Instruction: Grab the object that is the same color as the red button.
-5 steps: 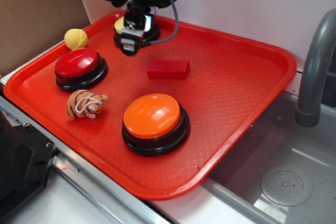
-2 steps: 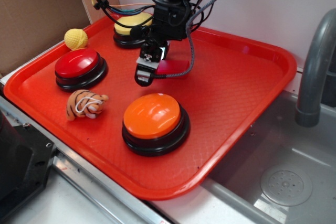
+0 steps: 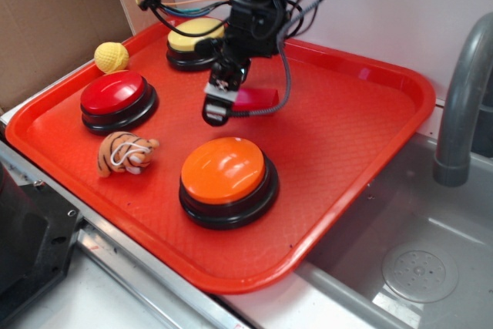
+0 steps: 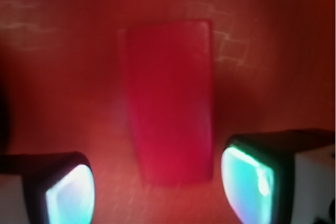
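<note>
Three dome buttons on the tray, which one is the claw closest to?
The yellow button at the tray's back edge, just behind the claw. The red button sits off to the side, the orange button nearer the front.

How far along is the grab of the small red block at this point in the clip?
Done: the gripper is above the small flat red rectangular block, not the red dome button. In hand: the wrist view shows the fingers open on either side of the block's near end, not touching it. Left: lowering, closing and lifting; the block lies flat on the red plastic tray.
</note>
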{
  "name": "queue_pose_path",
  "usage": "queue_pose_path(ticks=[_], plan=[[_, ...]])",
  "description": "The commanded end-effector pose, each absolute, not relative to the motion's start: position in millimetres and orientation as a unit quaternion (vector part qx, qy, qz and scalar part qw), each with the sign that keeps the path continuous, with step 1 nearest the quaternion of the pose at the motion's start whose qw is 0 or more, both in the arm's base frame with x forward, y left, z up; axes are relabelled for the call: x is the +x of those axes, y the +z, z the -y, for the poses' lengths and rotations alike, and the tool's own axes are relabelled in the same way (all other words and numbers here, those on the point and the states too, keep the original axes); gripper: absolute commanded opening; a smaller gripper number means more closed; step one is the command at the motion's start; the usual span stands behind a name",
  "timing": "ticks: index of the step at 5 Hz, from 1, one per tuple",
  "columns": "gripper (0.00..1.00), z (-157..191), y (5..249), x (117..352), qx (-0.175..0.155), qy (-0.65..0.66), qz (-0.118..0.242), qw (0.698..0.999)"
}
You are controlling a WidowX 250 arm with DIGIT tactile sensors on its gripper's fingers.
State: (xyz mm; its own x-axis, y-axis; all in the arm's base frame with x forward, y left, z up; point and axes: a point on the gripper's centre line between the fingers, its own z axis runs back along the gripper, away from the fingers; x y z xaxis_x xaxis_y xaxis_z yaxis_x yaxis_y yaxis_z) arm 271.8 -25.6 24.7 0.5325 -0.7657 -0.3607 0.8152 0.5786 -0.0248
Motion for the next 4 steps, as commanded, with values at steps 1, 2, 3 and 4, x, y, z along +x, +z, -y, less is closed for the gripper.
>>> queue_pose_path(ticks=[1, 2, 3, 4], plan=[[1.00, 33, 13, 267, 0.100, -0.452, -0.167, 0.870], [0.00, 33, 7, 266, 0.088, -0.439, -0.171, 0.878], [0.00, 32, 11, 266, 0.076, -0.423, -0.168, 0.887], [0.00, 22, 44, 265, 0.025, -0.315, -0.151, 0.937]])
